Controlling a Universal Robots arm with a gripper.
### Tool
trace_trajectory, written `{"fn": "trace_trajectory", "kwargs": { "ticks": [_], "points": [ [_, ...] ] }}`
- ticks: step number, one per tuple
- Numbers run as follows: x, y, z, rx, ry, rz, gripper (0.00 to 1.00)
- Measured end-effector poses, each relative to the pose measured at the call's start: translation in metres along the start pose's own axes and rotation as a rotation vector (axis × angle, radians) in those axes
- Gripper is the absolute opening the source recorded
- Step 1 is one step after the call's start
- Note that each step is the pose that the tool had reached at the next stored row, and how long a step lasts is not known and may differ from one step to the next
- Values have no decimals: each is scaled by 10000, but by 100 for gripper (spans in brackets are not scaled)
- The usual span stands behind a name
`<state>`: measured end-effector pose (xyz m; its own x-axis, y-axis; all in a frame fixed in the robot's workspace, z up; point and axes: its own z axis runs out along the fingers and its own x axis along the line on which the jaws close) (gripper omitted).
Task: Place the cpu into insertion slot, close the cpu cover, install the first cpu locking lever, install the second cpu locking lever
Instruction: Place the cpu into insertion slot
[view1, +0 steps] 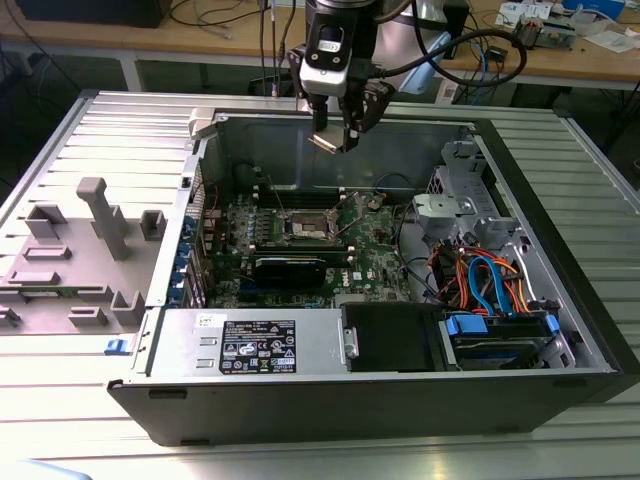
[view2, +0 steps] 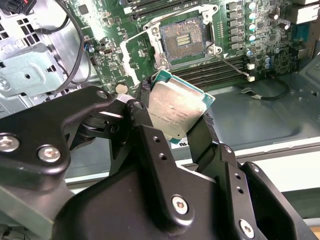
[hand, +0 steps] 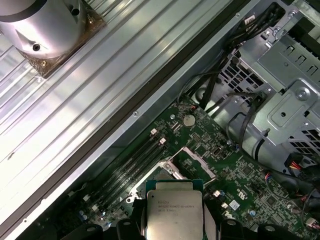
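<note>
My gripper (view1: 333, 138) hangs above the open computer case, shut on the cpu (view2: 176, 109), a flat square chip with a silvery top and a green edge. In both wrist views the black fingers (hand: 131, 226) clamp the chip at two opposite sides. On the green board beneath it lies the insertion slot (view2: 182, 39), a dark square socket with a silver rim, uncovered and empty; in the exterior view the insertion slot (view1: 303, 232) is well below the gripper. The cpu cover (view2: 136, 54) stands swung up beside the socket. A thin locking lever (view2: 234, 65) sticks out, unlatched.
Long black memory slots (view2: 220, 72) run beside the socket. A black graphics card (view1: 290, 266) lies in front of it. The power supply (view1: 255, 345), a drive cage with blue and orange cables (view1: 490, 285) and the case walls (view1: 400, 150) ring the board. A grey fixture (view1: 80, 250) stands at the exterior view's left.
</note>
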<state>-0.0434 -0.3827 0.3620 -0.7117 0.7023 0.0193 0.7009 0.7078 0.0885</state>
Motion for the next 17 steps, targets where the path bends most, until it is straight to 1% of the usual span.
{"fn": "trace_trajectory", "kwargs": {
  "ticks": [17],
  "points": [
    [0, 0, 0, -7, -32, 370, 55]
  ]
}}
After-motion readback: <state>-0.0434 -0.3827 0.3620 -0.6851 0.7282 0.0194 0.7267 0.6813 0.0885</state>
